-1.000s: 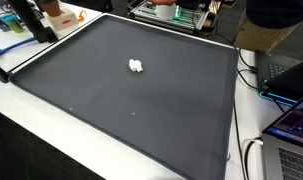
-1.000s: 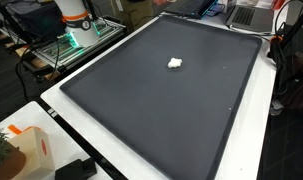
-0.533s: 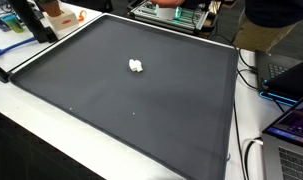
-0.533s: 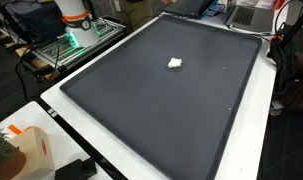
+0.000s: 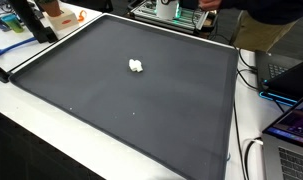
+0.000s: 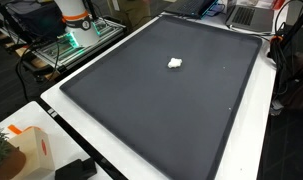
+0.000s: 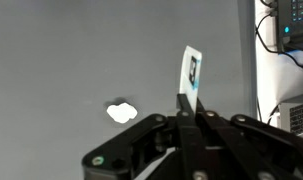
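Tool (image 7: 191, 108) shows only in wrist view, not in either exterior view. Jaws are drawn right together, no gap btwn tips. Thin white slip (image 7: 191, 72) w/ blue-black print stands up from the tips; can't tell if it's pinched there or belongs to the tool.

White lump (image 7: 121, 112) lies on dark mat (image 6: 141, 110) covering most of the tabletop (image 6: 53, 112). It sits well apart from every mat edge and is seen in both exterior views (image 5: 136, 66). In wrist view it's off to one side of the tips, not touching, w/ the tool well above the mat.

Lump looks like crumpled tissue or sim.: prob v. light, soft, crushes easily, not slippery or breakable. Best hold is straight down across its middle w/ tips close to the mat, since it may skid or roll if nudged from the side.
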### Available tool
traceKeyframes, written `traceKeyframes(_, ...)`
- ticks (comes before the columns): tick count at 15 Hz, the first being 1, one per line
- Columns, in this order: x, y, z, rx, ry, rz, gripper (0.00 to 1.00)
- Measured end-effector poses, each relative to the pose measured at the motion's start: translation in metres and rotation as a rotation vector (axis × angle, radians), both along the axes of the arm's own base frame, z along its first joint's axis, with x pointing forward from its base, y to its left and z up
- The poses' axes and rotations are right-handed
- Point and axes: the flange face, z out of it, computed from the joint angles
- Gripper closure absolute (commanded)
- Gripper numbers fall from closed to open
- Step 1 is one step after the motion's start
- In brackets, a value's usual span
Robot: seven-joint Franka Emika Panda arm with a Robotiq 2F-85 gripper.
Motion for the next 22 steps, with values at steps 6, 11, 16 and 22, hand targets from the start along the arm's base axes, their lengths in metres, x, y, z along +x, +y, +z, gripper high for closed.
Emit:
traceKeyframes(6,0.001,0.000,0.000,-0.012,-0.006,0.003,0.99)
traceKeyframes(11,0.005,-0.027,-0.041,-0.144,-0.029,0.071,0.96)
traceKeyframes(16,0.004,-0.024,-0.074,-0.184,-0.052,0.121,0.96)
traceKeyframes(22,0.013,-0.023,-0.075,-0.183,-0.145,0.110,0.99)
